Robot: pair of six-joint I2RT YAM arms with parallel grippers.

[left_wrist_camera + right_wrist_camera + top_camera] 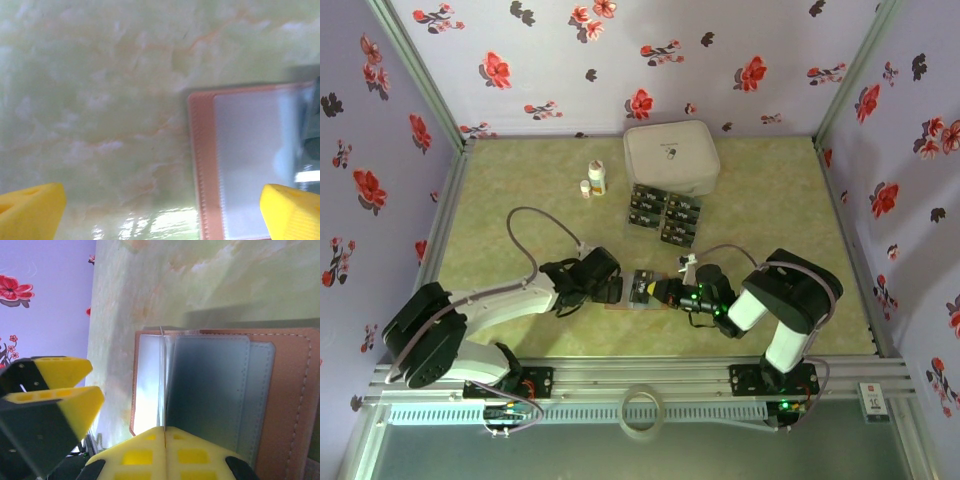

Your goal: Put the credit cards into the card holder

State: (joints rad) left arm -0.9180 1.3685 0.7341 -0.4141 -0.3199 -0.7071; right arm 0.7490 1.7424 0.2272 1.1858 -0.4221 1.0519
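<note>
Holder (638, 290) lies open and flat on the table (520, 180), near centre, right between the two grippers.

Right gripper (165, 440) is at the holder's right side with jaws closed tight. The seam lines up with a thin clear leaf standing on edge, so it looks to be pinching that leaf and holding a pocket open.

Left gripper (161, 210) is low over the table at the holder's left edge, jaws spread wide and holding nothing. Its right-hand fingertip (292, 212) sits over the holder's clear pocket and the other is over bare table.

Cards (660, 214) are laid out in two columns, far of the holder and a bit right, well apart from it and just near of the white case (670, 157). Each card's long axis runs roughly left-right, slightly skewed. The two bottles (596, 177) are left of the case and not in the way.

Contents: a dark card is already in the holder, by the right gripper's tip. From above there is a dark patch on the holder; it's a card, not a fingertip.

Key relation: the cards lie straight out on the far side of both grippers. The right one is slightly closer but busy, and the left is free and open, so the left likely fetches. It would reach far and slightly right and take a card across its short side.
</note>
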